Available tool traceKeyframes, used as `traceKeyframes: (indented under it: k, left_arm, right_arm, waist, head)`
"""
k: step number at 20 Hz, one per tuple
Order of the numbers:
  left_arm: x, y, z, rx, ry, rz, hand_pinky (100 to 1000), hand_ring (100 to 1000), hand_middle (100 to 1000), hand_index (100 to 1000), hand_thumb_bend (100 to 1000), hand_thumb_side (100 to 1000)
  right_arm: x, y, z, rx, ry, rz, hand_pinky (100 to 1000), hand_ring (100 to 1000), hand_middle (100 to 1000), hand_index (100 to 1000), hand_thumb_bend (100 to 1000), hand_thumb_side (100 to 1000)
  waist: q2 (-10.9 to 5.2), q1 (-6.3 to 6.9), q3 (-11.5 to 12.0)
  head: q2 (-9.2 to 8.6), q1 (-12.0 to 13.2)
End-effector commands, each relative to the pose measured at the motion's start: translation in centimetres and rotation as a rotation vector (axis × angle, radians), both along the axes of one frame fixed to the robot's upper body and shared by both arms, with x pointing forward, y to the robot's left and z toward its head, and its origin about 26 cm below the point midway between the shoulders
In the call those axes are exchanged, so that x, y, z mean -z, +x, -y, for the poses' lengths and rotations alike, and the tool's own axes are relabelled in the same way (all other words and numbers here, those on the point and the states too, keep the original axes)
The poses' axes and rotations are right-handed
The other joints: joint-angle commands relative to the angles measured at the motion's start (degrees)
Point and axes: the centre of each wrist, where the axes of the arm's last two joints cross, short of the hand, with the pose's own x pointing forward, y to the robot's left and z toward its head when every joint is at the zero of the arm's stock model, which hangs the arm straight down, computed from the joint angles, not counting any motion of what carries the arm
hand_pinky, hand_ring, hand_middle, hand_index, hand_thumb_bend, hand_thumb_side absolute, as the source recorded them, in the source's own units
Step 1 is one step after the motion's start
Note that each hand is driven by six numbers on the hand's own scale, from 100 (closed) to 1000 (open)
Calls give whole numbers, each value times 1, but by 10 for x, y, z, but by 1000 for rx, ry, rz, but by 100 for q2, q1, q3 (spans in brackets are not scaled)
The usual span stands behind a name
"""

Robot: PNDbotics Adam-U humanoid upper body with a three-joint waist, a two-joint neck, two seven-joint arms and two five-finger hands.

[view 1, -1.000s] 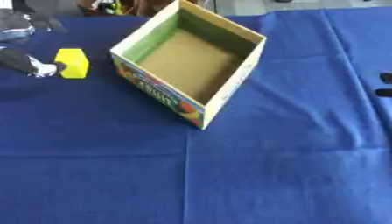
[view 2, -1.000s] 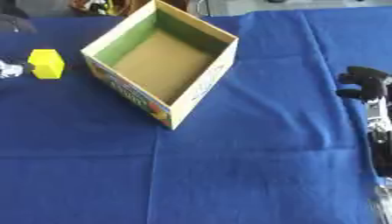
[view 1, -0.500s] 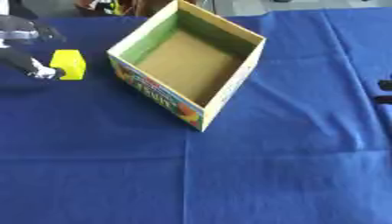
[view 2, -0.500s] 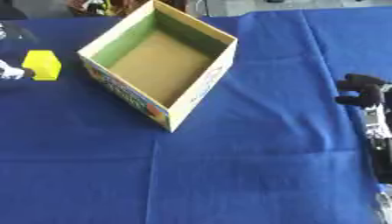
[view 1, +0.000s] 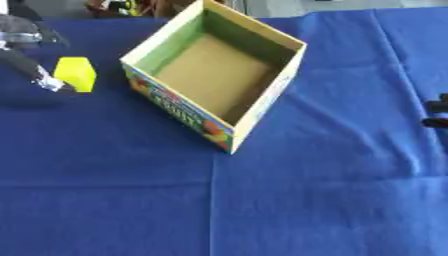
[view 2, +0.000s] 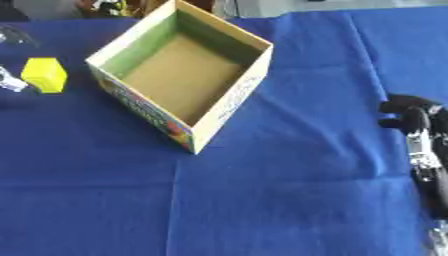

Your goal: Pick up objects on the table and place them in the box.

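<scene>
**Yellow block could skid away from your left robot hand**

Your left robot hand (view 1: 35, 75) touches the yellow block (view 1: 76, 73) left of the empty box (view 1: 214, 75); I cannot tell its finger spread. Close off-centre and it slides across the blue worktop (view 1: 262, 200). Your right robot hand (view 2: 418, 135) idles at the right edge.

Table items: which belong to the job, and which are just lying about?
Job:
yellow block, beside the left hand
open cardboard box, nothing inside
right hand, idle at the right edge

Lying about:
blue cloth
clutter past the far edge, unclear
</scene>
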Motion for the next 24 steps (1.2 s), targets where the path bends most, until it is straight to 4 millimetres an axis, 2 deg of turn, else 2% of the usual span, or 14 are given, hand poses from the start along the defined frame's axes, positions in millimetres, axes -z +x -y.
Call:
traceKeyframes:
  k: [1, 8, 11, 16, 19, 24]
  left_arm:
    - [-19, -5, -6, 4, 12, 47, 765, 913, 977, 1000, 784, 746]
    - [-22, -5, -9, -12, 33, 44, 749, 902, 977, 1000, 743, 708]
    - [-21, -5, -11, -25, 46, 32, 739, 898, 984, 1000, 670, 645]
    - [-24, -6, -12, -23, 49, 46, 730, 892, 985, 1000, 627, 613]
    - [-26, -7, -14, -28, 48, 47, 678, 859, 985, 1000, 589, 584]
    - [-27, -7, -14, -33, 35, 35, 544, 736, 946, 1000, 467, 500]
  right_arm:
    - [-5, 0, -1, -4, -18, 17, 669, 772, 614, 758, 100, 849]
    - [-6, 0, -3, -10, -26, 22, 669, 772, 614, 757, 100, 852]
    - [-6, 1, -4, -11, -30, 21, 669, 773, 613, 757, 100, 857]
    - [-7, 1, -6, -12, -36, 21, 670, 774, 613, 757, 100, 857]
    - [-7, 1, -8, -13, -38, 20, 670, 774, 613, 757, 100, 857]
    - [-6, 1, -9, -16, -40, 17, 671, 775, 613, 758, 100, 859]
  waist:
    - [-86, 19, -16]
    - [30, 54, -82]
    - [95, 73, -98]
    - [202, 90, -127]
    - [251, 98, -145]
    - [292, 93, -167]
  head:
    - [-101, 27]
    - [-215, 51]
    - [-265, 48]
    - [-355, 69]
    - [-407, 100]
    - [-436, 100]
